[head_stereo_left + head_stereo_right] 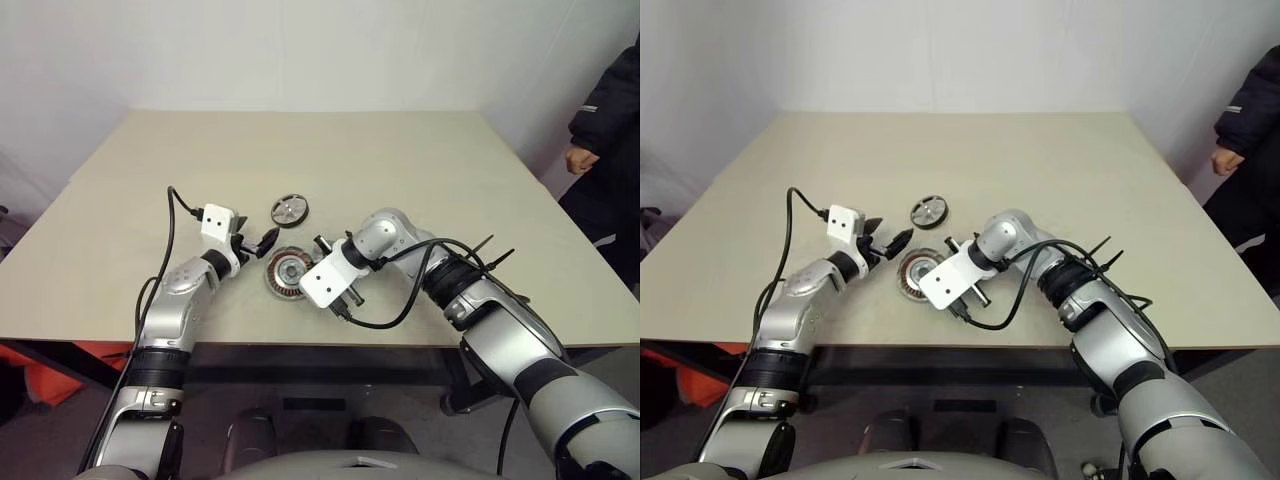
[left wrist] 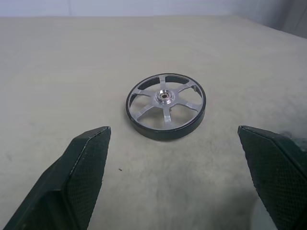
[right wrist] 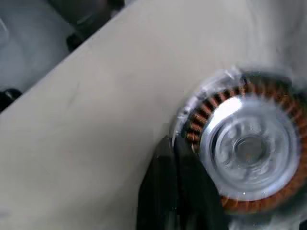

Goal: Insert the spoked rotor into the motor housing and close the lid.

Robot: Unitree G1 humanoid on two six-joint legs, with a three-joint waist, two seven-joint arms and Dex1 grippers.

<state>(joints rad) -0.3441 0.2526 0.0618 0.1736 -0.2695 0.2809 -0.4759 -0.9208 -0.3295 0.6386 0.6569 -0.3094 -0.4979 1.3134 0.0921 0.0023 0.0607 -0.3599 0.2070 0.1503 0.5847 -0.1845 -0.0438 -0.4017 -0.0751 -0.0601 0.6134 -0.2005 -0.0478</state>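
Metal rotor (image 2: 166, 106) flat on the desk (image 1: 400, 160), housing (image 3: 247, 146) just beside it.
Rotor looks light, stiff and smooth; best pinched across its dark rim. Left fingers (image 2: 88, 167) spread wide before it, empty; right fingers (image 3: 168, 191) shut on the housing's edge. No writing legible.

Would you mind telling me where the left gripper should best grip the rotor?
Probably across its dark outer rim, coming in from the near side: the rotor lies flat on the table, rim exposed all round, centred ahead of the open left gripper.
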